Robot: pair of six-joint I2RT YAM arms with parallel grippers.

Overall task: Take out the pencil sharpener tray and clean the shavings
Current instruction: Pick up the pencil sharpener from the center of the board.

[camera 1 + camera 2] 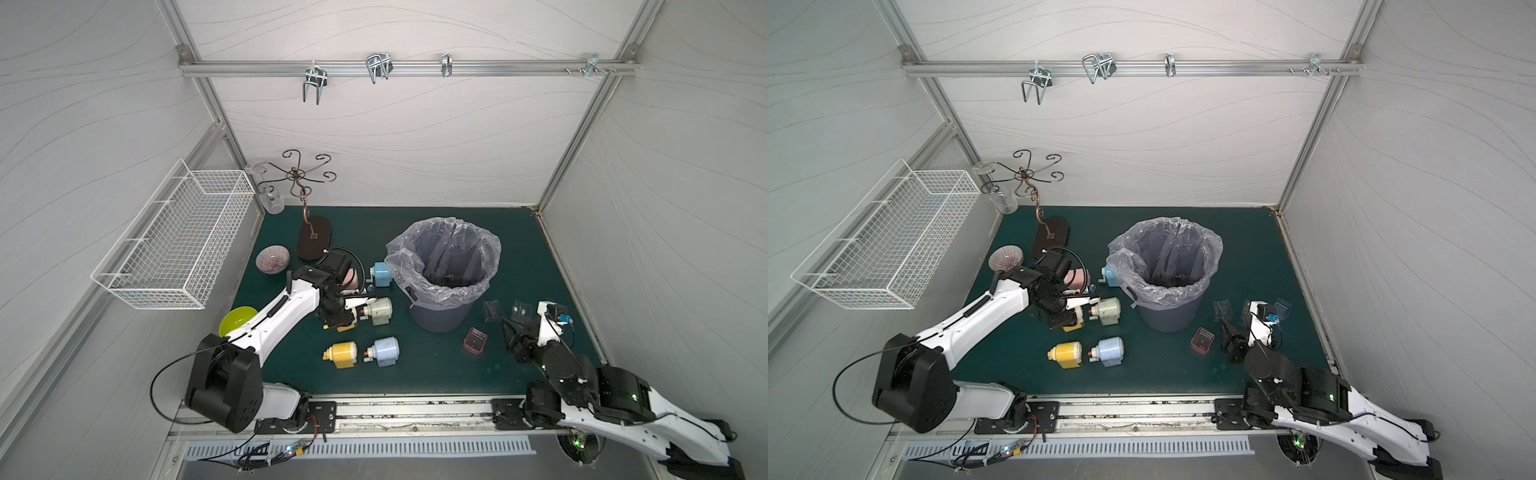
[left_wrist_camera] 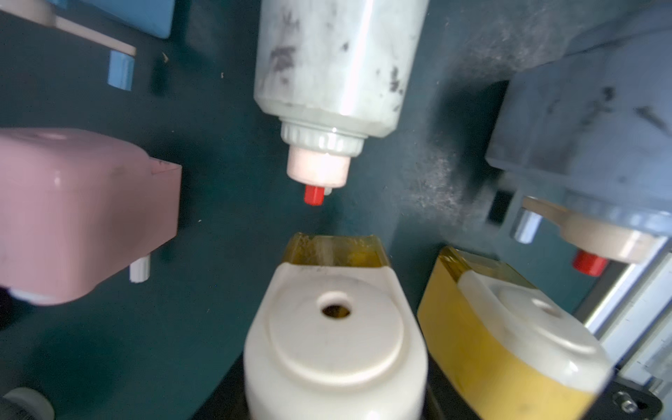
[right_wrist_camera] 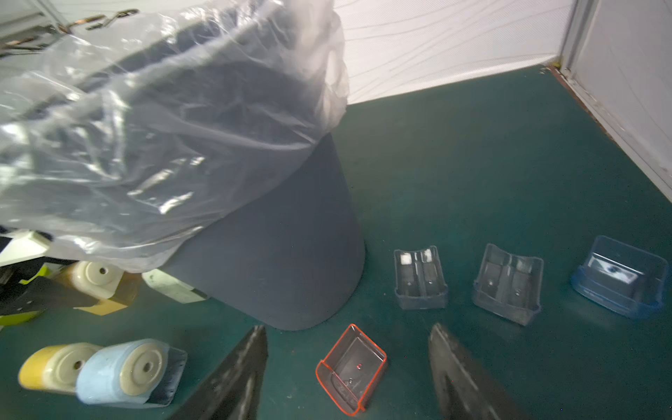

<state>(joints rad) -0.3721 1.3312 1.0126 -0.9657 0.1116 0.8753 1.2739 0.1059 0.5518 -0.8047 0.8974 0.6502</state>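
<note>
My left gripper is shut on a yellow pencil sharpener with a cream front face. The sharpener's yellow see-through tray shows at its far end. The gripper's fingers are mostly hidden under the sharpener in the left wrist view. Fine flecks of shavings dust the green mat beside a blue-grey sharpener. My right gripper stands open low over the mat, and a red-rimmed empty tray lies between its fingers, touching neither. In a top view that tray lies right of the bin.
A grey bin lined with a clear bag stands mid-mat. Green-white, yellow, blue, second blue and pink sharpeners crowd the left gripper. Two dark trays and a blue tray lie right of the bin.
</note>
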